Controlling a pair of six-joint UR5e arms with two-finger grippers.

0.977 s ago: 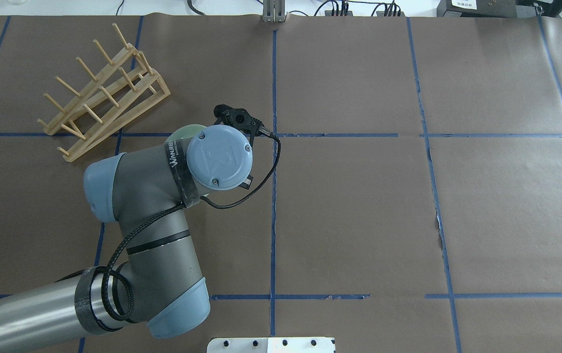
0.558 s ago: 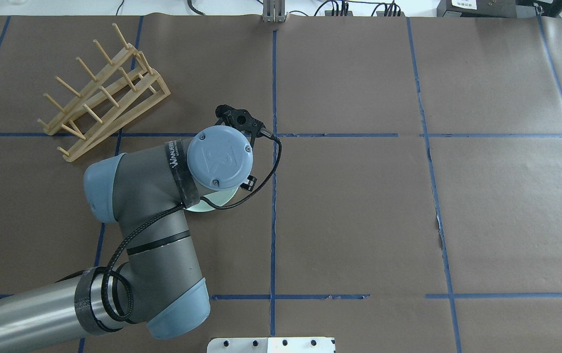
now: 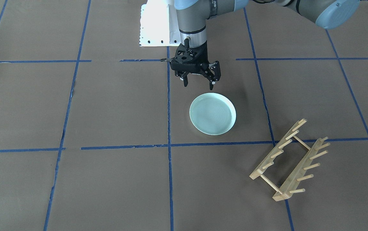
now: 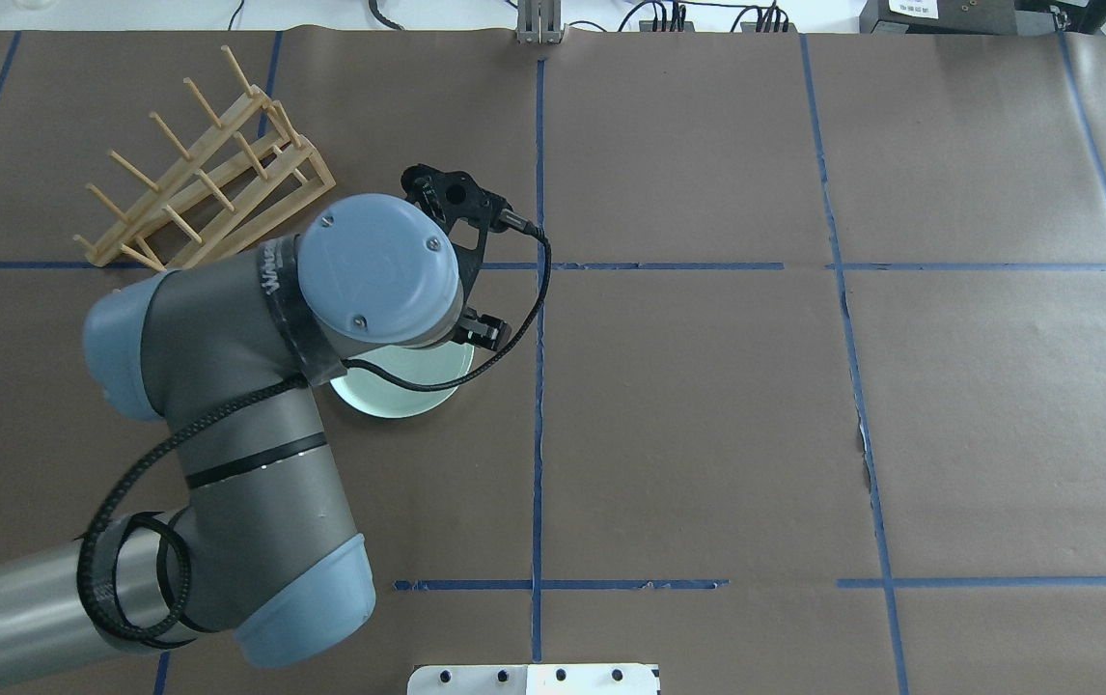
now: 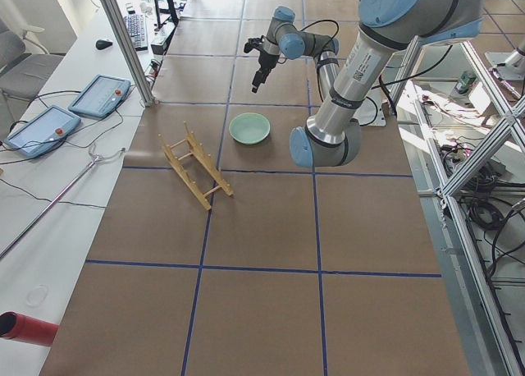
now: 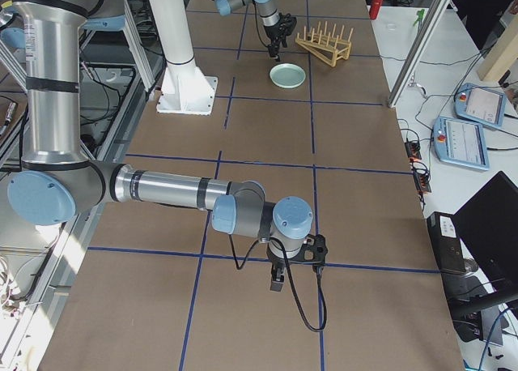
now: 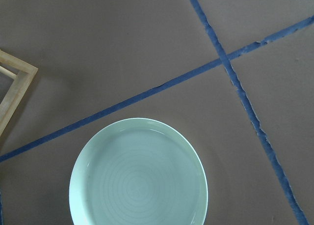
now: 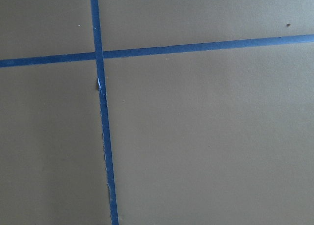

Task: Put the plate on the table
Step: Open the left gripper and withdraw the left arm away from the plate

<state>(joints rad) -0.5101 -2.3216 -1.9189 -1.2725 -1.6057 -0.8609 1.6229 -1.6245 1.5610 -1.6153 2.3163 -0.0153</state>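
Observation:
The pale mint-green plate (image 3: 213,114) lies flat on the brown-paper table (image 3: 107,106), inside a blue-taped rectangle. My left gripper (image 3: 198,86) is open and empty, hanging above the table just beyond the plate's rim on the robot's side, not touching it. In the overhead view the left wrist covers part of the plate (image 4: 408,386). The left wrist view looks straight down on the plate (image 7: 138,173); no fingers show there. My right gripper (image 6: 291,267) shows only in the exterior right view, low over the table far from the plate; I cannot tell whether it is open or shut.
The light wooden peg rack (image 3: 288,160) lies on the table beside the plate, a short gap away; it also shows in the overhead view (image 4: 210,179). The white robot base (image 3: 156,24) is at the table edge.
The plate, mostly hidden under the left wrist before, now lies partly in sight in the overhead view. The left wrist has risen, away from the plate.

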